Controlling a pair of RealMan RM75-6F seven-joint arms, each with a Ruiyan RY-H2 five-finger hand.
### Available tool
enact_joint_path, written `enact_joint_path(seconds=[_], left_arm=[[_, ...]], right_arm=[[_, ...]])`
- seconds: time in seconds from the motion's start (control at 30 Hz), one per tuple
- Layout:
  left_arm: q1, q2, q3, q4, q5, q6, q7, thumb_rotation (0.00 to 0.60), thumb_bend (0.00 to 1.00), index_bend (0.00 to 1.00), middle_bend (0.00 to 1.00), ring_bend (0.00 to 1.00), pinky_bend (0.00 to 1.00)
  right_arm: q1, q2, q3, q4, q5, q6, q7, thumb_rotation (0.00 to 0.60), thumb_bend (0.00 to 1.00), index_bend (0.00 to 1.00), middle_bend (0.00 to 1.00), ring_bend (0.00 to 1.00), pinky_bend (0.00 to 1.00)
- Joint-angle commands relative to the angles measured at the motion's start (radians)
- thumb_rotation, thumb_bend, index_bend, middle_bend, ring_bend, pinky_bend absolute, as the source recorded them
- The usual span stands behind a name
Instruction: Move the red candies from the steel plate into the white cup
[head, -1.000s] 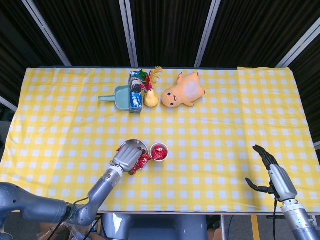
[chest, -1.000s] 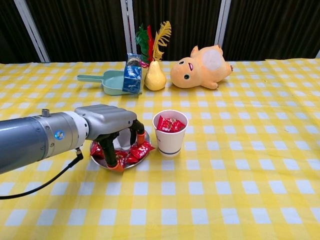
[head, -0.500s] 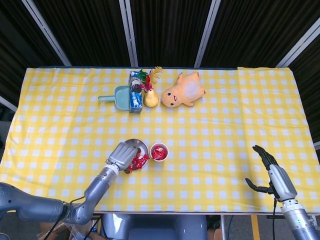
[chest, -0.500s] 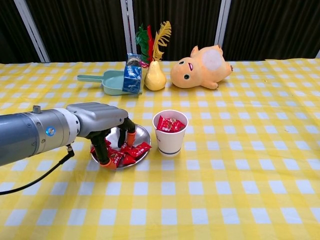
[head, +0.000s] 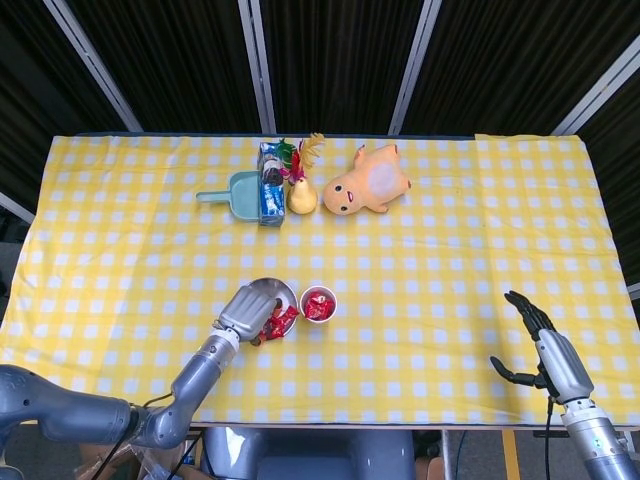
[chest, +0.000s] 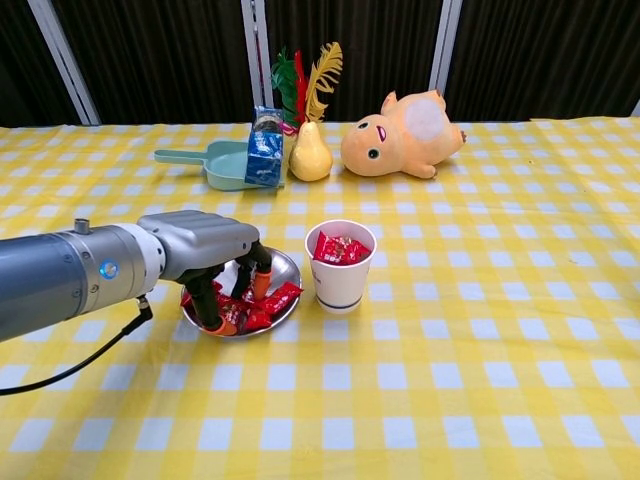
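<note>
— Lower now, the left hand (chest: 215, 262) has dropped into the steel plate (chest: 283, 264), fingers curled among red candies (chest: 268, 303); whether it grips one is hidden.
— Right hand (head: 545, 345)?
— Fingers spread, empty. White cup (chest: 340, 266) beside the plate holds candies.

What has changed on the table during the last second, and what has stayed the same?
The left hand has drawn back a little toward the robot's left over the steel plate, fingers down among the red candies; whether it grips one cannot be told. The white cup, the candies inside it, and the right hand, open at the table edge, stayed in place.
</note>
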Motion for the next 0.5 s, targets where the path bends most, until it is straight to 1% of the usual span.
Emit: enact_joint_path(seconds=[0.03,0.17,0.27,0.5], left_arm=[[0.001,-0.004,-0.001,0.006,-0.002,0.001,-0.002,0.6,0.31,0.46,0.53,0.83,0.9],[0.004,-0.006,0.0,0.012,0.001,0.001,-0.005,0.6,0.34,0.51,0.6,0.83,0.9],[0.007,-0.005,0.001,0.013,0.004,0.002,-0.008,0.6,0.36,0.54,0.63,0.84,0.9],[0.013,0.004,0.001,0.013,0.01,0.003,-0.014,0.6,0.37,0.56,0.66,0.84,0.9]], right_arm=[[0.0,0.0,0.0,0.0,0.0,0.0,0.001,0.6,0.36,0.0,0.0,0.0,0.0],[0.0,0.0,0.0,-0.001,0.0,-0.001,0.001,0.6,0.36,0.0,0.0,0.0,0.0],[0.0,0.0,0.0,-0.001,0.001,-0.001,-0.001,0.6,0.36,0.0,0.0,0.0,0.0],[0.0,-0.001,0.001,-0.003,0.005,-0.003,-0.002,0.6,0.36,0.0,0.0,0.0,0.0]])
